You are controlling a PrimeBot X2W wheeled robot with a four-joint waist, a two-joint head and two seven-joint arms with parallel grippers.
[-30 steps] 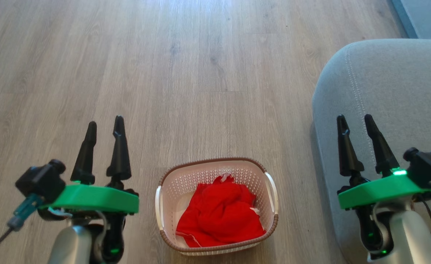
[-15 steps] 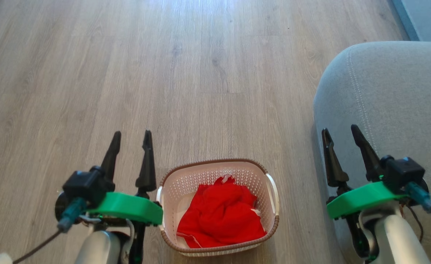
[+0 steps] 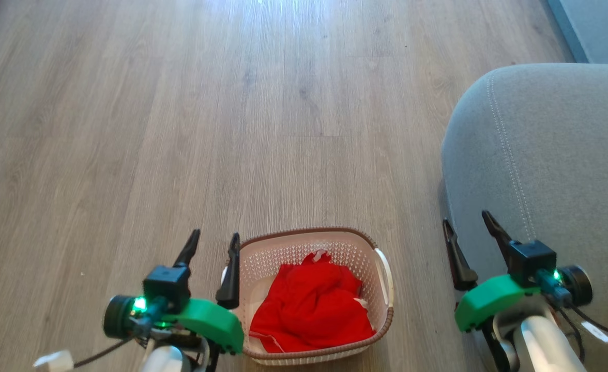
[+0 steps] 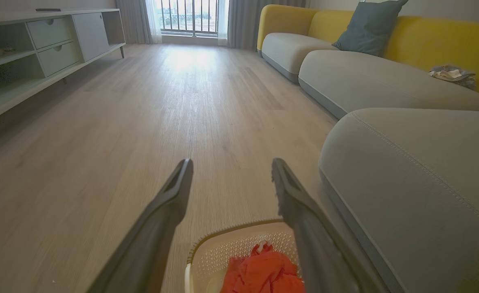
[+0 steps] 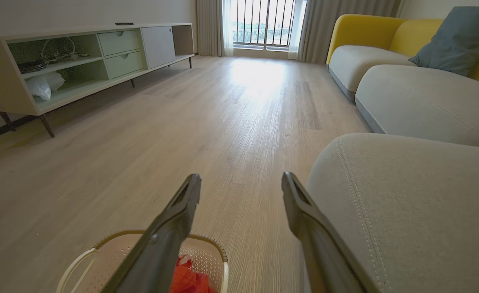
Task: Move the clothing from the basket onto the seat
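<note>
Red clothing (image 3: 312,307) lies crumpled inside the cream basket (image 3: 381,315) on the wood floor at the bottom centre of the head view. The grey seat (image 3: 552,155) rises on the right. My left gripper (image 3: 216,240) stands open just left of the basket's rim, nothing between its fingers. My right gripper (image 3: 467,222) is open at the seat's near left edge, empty too. In the left wrist view the clothing (image 4: 264,270) and basket (image 4: 223,248) sit low between the fingers; the right wrist view shows the basket (image 5: 113,254) at its bottom left and the seat (image 5: 406,195) on the right.
Bare wood floor (image 3: 231,129) stretches ahead. A long low cabinet (image 5: 72,61) runs along the left wall. A yellow-backed sofa (image 4: 365,77) with a blue cushion (image 4: 370,26) and a crumpled cloth (image 4: 451,75) continues beyond the seat.
Both arms have drawn down and inward in the head view; the left gripper has come right up beside the basket, the right one toward the seat's edge. The camera tilted slightly.
</note>
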